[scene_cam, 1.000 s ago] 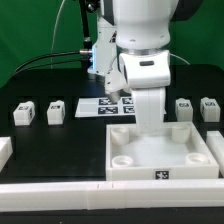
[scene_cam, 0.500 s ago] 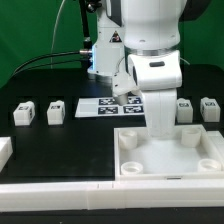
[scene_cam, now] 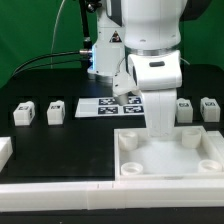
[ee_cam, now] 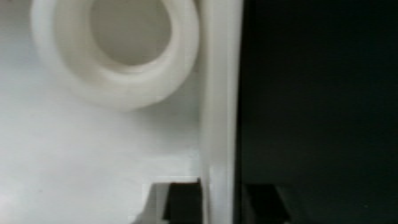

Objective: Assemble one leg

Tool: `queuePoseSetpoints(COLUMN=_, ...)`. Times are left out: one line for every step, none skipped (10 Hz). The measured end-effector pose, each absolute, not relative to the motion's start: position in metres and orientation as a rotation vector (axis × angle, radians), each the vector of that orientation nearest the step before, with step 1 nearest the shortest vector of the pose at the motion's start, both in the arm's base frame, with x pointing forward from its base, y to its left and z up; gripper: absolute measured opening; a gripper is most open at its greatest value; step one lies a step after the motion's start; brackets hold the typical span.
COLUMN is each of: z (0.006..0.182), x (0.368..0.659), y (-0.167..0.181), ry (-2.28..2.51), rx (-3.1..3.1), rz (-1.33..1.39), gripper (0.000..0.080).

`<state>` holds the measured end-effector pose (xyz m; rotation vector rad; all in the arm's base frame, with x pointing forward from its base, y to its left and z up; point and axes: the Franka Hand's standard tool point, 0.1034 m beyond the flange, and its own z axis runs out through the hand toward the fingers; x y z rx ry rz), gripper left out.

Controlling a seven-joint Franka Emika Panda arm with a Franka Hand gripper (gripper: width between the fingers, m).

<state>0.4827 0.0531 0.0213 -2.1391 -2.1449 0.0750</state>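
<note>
The large white square panel (scene_cam: pixel 213 152) with round corner holes lies on the black table at the exterior view's right. My gripper (scene_cam: pixel 160 131) reaches down onto its back wall. In the wrist view the gripper (ee_cam: pixel 222 192) has one dark finger (ee_cam: pixel 178 200) on each side of the panel's thin wall (ee_cam: pixel 221 100), shut on it. A round corner hole (ee_cam: pixel 125 50) shows beside the wall. Several small white legs with tags stand apart from the gripper: two at the left (scene_cam: pixel 24 113) (scene_cam: pixel 56 110), two at the right (scene_cam: pixel 184 108) (scene_cam: pixel 209 107).
The marker board (scene_cam: pixel 103 105) lies behind the panel, partly hidden by the arm. A long white rail (scene_cam: pixel 60 188) runs along the table's front edge. A white block (scene_cam: pixel 5 150) sits at the exterior view's left edge.
Between one second and half a second ago the arm and the panel shifted toward the exterior view's right. Nothing has moved since.
</note>
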Motion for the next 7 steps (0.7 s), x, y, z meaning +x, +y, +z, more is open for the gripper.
queuePoseSetpoints(z=0.0208, x=0.4824, y=0.0531, ry=-2.144, rx=-2.139, rz=0.076, gripper=0.0274)
queuePoseSetpoints(z=0.0205, x=0.4821, y=0.0530, ry=-2.143, rx=-2.138, rz=0.077, gripper=0.0274)
queuePoseSetpoints(z=0.0205, x=0.4821, y=0.0530, ry=-2.143, rx=-2.138, rz=0.077, gripper=0.0455)
queuePoseSetpoints(z=0.0205, x=0.4821, y=0.0530, ry=-2.143, rx=-2.139, rz=0.077, gripper=0.0579)
queuePoseSetpoints(z=0.0204, x=0.4820, y=0.0528, ry=-2.143, rx=-2.139, rz=0.077, gripper=0.0579)
queuePoseSetpoints(z=0.0202, x=0.4814, y=0.0525, ry=-2.142, rx=-2.139, rz=0.078, gripper=0.0635)
queuePoseSetpoints(z=0.0195, x=0.4796, y=0.0519, ry=-2.140, rx=-2.139, rz=0.080, gripper=0.0645)
